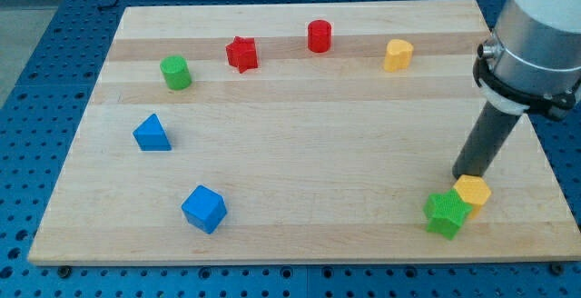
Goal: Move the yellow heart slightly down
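A pale wooden board (pixel 300 180) lies on a blue perforated table (pixel 54 53); my tip (pixel 465 174), gripping nothing, stands just behind the yellow block (pixel 473 192), far from the yellow heart (pixel 398 54)

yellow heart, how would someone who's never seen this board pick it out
Look along the wooden board's far edge, at the view's top right. The yellow heart sits alone there, right of the red cylinder. The other yellow block lies bottom right, touching a green block beside my tip.

Lab bench: blue perforated table (pixel 54 44) beneath wooden board (pixel 300 166).
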